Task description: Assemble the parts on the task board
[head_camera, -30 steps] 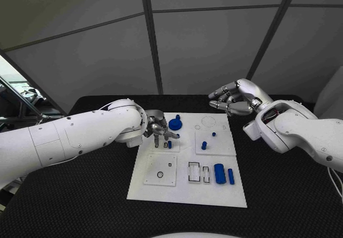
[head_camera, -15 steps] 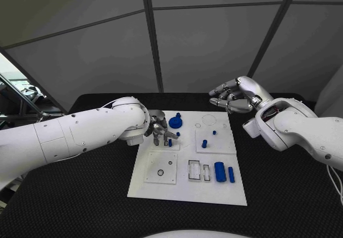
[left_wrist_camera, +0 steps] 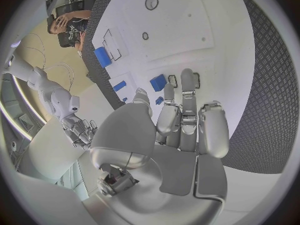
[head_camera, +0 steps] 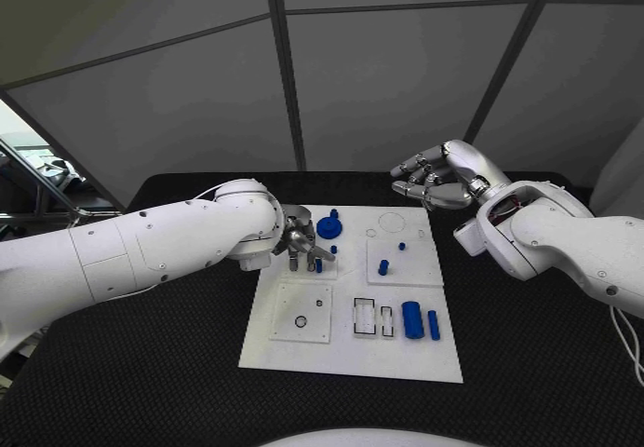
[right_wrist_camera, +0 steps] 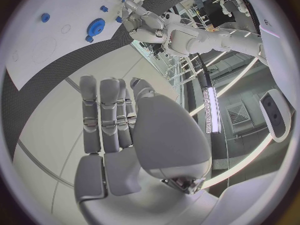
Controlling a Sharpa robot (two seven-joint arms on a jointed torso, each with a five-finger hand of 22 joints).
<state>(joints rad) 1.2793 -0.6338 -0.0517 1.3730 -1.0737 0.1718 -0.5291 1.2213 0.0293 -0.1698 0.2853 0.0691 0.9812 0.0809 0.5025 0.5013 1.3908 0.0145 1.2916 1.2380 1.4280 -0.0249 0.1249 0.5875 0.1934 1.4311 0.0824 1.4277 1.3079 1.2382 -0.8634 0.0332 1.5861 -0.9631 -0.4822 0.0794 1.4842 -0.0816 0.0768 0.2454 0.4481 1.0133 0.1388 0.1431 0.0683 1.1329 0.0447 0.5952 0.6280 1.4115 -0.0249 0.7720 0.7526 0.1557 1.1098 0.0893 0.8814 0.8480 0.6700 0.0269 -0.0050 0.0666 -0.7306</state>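
Note:
The white task board (head_camera: 312, 346) lies in the middle of the black table. On it are a blue gear-like part (head_camera: 328, 228), short blue pegs (head_camera: 382, 268), and a thick blue cylinder (head_camera: 412, 319) beside a thin one (head_camera: 434, 324). My left hand (head_camera: 297, 244) hovers over the board's far left part, fingers pointing down beside a small blue peg (head_camera: 318, 265). In the left wrist view its fingers (left_wrist_camera: 186, 105) stretch toward the board (left_wrist_camera: 187, 30) with that peg (left_wrist_camera: 159, 100) at the fingertips; I see nothing gripped. My right hand (head_camera: 437, 179) hangs empty above the board's far edge, fingers (right_wrist_camera: 106, 115) straight.
Rectangular slots (head_camera: 364, 317) and a round hole (head_camera: 301, 323) are cut into the board's near half. A faint ring outline (head_camera: 391, 222) marks its far side. Black table surface (head_camera: 161, 354) surrounds the board on all sides.
My right hand has stayed nearly still. My left hand has stayed nearly still by the small peg.

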